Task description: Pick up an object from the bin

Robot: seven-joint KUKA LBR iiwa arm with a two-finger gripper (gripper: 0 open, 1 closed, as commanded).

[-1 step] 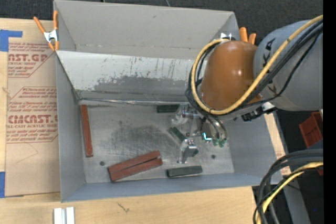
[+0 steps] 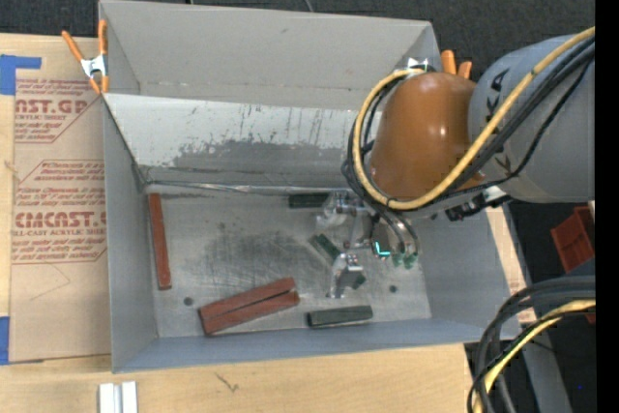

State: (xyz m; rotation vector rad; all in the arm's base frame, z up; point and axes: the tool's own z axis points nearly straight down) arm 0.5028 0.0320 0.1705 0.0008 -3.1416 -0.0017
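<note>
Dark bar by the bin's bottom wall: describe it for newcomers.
Find the grey metal bin's wall at the view's bottom. Above it, right of the tilted reddish-brown flat bar, lies the short dark rectangular bar. Unlike that neighbour, it is dark and level.

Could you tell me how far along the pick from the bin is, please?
Done: the gripper is down inside the bin, at the right of its floor. In hand: it hangs beside a small dark green piece, with a dark bar near the front wall; no grasp is visible. Left: gripping and lifting something. The reddish-brown bar at the front and the reddish-brown strip by the left wall lie untouched.
</note>
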